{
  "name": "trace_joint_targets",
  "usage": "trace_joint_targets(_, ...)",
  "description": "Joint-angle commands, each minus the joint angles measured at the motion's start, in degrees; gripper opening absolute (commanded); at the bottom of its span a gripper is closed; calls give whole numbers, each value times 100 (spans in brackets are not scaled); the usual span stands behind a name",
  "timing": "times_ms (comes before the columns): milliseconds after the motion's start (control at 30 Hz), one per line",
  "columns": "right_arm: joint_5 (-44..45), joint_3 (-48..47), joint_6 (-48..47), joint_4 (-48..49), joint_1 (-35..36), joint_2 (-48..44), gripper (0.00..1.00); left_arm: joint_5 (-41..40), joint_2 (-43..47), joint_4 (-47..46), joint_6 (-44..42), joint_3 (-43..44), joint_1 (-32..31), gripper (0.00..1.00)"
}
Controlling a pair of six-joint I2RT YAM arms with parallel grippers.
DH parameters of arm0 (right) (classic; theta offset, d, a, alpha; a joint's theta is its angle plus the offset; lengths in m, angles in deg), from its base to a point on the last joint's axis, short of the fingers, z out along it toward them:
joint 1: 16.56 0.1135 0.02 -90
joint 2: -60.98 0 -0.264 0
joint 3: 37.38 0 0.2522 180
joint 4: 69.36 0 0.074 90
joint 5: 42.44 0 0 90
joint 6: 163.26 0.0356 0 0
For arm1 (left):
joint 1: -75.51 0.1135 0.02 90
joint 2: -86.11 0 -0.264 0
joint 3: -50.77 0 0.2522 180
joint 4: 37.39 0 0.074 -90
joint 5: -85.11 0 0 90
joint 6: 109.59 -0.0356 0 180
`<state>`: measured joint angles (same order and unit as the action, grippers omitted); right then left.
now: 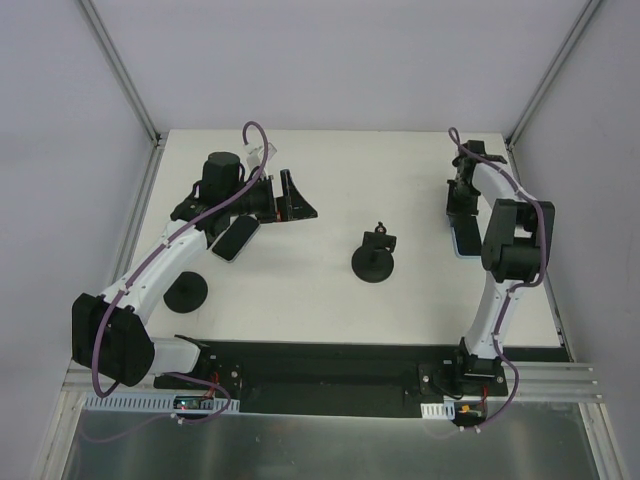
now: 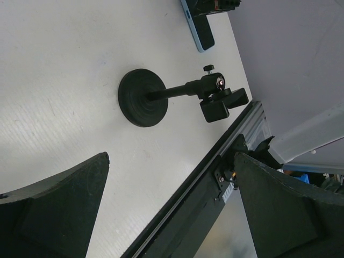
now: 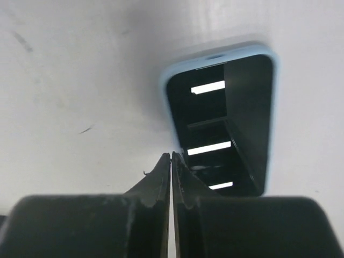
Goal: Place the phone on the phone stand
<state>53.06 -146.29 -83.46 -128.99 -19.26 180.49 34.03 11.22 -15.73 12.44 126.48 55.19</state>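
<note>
The phone [image 1: 235, 240], black with a thin white rim, lies flat on the table under my left forearm; it is out of both wrist views. The phone stand [image 1: 373, 262] stands upright mid-table, with a round disc base and a clamp on top. In the left wrist view the phone stand [image 2: 142, 97] is ahead of the fingers. My left gripper [image 1: 298, 195] is open wide and empty, just behind and to the right of the phone; it also shows in its wrist view [image 2: 172, 156]. My right gripper [image 3: 171, 156] is shut on nothing, its tips at the edge of the light-blue-cased phone [image 3: 220, 118].
The light-blue-cased phone [image 1: 462, 240] lies near the table's right edge under my right gripper [image 1: 459, 212]. A separate black round disc [image 1: 186, 292] sits at the front left beside the left arm. A black rail [image 1: 330, 365] runs along the near edge.
</note>
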Motion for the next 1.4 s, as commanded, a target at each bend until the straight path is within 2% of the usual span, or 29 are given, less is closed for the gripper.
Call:
trace_joint_targets(0,-365,541,694,956,199,-796,16,-164,-51,-122,-215,-43,-51,99)
trace_joint_targets(33,-287,620,651,1087,217,-858,36,-209,-95,-79,-284,-17,-60,99)
trace_joint_targets(67,-225,682,572,1158,208,-911,71,-235,-200,-26,-303,1,-60,99)
trace_joint_targets(167,-136,429,142,879,7,-728,99,-78,-333,36,-259,80,-60,99)
trace_joint_targets(200,-285,297,71,712,-72,-631,97,1,-342,27,-215,89,-60,99)
trace_joint_targets(333,-795,-90,-140,106,-572,-288,97,28,-272,36,-188,89,-78,99)
trace_joint_targets(467,-1243,-309,-272,17,-714,80,97,28,-149,36,-180,89,-148,99)
trace_joint_targets(600,-1296,-592,-413,-360,-776,407,97,28,-43,36,-188,89,-271,99)
trace_joint_targets(700,-1341,-469,-544,-344,-802,398,97,46,45,36,-197,106,-359,99)
trace_joint_targets(800,-1314,-478,-659,-537,-802,451,97,37,106,27,-189,106,-377,99)
trace_joint_targets(933,-639,-443,-685,-801,-619,513,97,116,133,36,-145,124,-377,99)
trace_joint_targets(1067,-411,-425,-694,-1003,-416,591,99,143,194,27,-127,133,-394,99)
trace_joint_targets(1367,-31,-987,-878,-1715,-205,1093,96,-86,282,27,-285,89,-394,99)
